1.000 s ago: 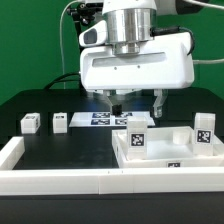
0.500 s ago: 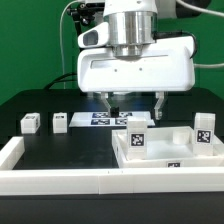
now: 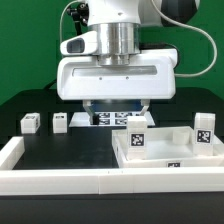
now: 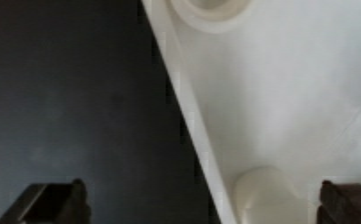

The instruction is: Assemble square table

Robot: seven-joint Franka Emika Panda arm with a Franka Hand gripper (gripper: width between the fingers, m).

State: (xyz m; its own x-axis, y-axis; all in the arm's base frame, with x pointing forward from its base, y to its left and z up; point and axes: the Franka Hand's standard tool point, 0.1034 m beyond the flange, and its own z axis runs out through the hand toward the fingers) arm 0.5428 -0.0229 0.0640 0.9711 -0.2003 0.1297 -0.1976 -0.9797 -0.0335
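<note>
Black table (image 3: 60,145) before a green backdrop carries all parts, and the arm's hand (image 3: 118,106) hangs at 12 o'clock of the exterior view, its fingers (image 4: 52,205) spread wide with nothing between them. The square table slab (image 3: 165,152) lies flat at 4 o'clock, just inside the low white wall (image 3: 60,180). The marker board (image 3: 108,119) lies near centre, and two leg posts (image 3: 30,123) lie at 9 o'clock, well apart from the slab.
</note>
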